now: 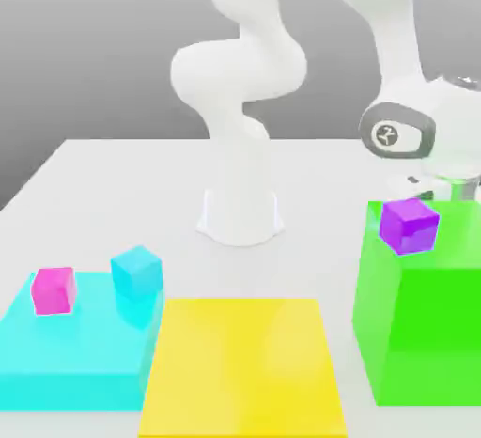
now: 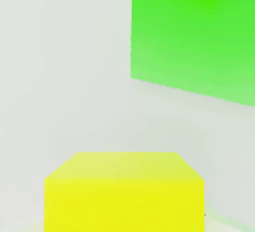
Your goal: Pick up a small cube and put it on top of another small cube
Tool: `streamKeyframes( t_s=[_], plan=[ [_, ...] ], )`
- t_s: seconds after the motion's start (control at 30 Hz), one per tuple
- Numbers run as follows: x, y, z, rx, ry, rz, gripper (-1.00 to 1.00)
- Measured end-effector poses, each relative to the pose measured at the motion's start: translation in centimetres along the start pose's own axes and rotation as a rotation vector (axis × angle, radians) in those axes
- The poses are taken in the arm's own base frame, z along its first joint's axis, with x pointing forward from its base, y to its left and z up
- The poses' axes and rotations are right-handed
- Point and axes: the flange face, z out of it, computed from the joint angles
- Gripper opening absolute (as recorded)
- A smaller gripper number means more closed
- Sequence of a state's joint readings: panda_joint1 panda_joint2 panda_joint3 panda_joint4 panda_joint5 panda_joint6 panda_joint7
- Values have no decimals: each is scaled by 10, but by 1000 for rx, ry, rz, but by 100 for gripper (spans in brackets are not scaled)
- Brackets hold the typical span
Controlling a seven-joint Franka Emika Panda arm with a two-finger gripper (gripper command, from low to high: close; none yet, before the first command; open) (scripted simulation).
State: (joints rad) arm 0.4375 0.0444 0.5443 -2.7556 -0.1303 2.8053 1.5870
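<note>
- The gripper is hidden behind the tall green block point(image 1: 423, 323); its jaws are recorded as closed
- The small plain yellow cube point(image 2: 124, 191) is seen close under the hand camera (grasp not verifiable)
- A small purple cube point(image 1: 409, 225) is set on the green block, toward its 11 o'clock corner

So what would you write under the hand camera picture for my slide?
Gripper shut on the small yellow cube, with the big green block beside it on the white table.

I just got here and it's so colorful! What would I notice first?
The tall white robot arm stands at the back of the table. A big bright green block sits at the exterior view's right with a purple cube on top. The hand view shows a small yellow cube up close.
</note>
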Motion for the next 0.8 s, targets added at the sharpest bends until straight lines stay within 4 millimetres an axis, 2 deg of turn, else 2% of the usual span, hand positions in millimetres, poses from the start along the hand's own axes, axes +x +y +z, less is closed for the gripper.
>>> streamKeyframes(
  t_s=[0.1, 0.13, 0.17, 0.23, 0.3, 0.37, 0.47, 0.53, 0.6, 0.7, 0.8],
  plan=[
    [-43, -35, -44, 35, 79, -159, -100],
    [-68, -45, -61, 51, 110, -233, -100],
    [-61, -54, -78, 60, 140, -209, -100],
    [-20, -68, -109, 68, 190, -65, -100],
    [30, -72, -139, 72, 229, 110, -100],
    [80, -67, -168, 77, 260, 285, -100],
    [150, -46, -214, 87, 301, 549, -100],
    [197, -21, -231, 85, 307, 727, -100],
    [243, 10, -235, 77, 298, 899, -100],
    [299, 64, -231, 62, 273, 1135, -100],
    [344, 125, -222, 48, 242, 1362, -100]
  ],
)
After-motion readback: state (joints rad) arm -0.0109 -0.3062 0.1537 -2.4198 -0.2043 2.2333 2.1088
